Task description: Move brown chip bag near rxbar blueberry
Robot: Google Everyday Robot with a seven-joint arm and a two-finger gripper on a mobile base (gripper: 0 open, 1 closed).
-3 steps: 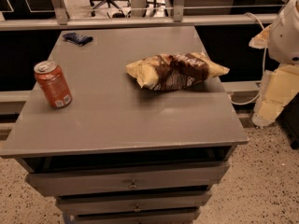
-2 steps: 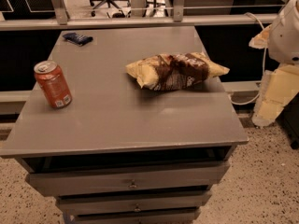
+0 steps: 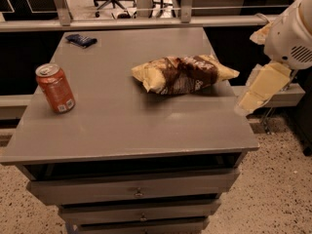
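Nearest us, the drawers (image 3: pixel 139 193) sit under the grey table (image 3: pixel 126 130). Nothing on it has shifted in the last second, but the gripper has begun to move. The soda can (image 3: pixel 55 87) stands upright near the left edge. The brown chip bag (image 3: pixel 183 74) lies on its side toward the right, well apart from the blue bar (image 3: pixel 81 40) at the far left corner. The gripper (image 3: pixel 263 87) hangs off the table's right side, near the bag but not touching it. The arm is cut off, and the gripper is spread.
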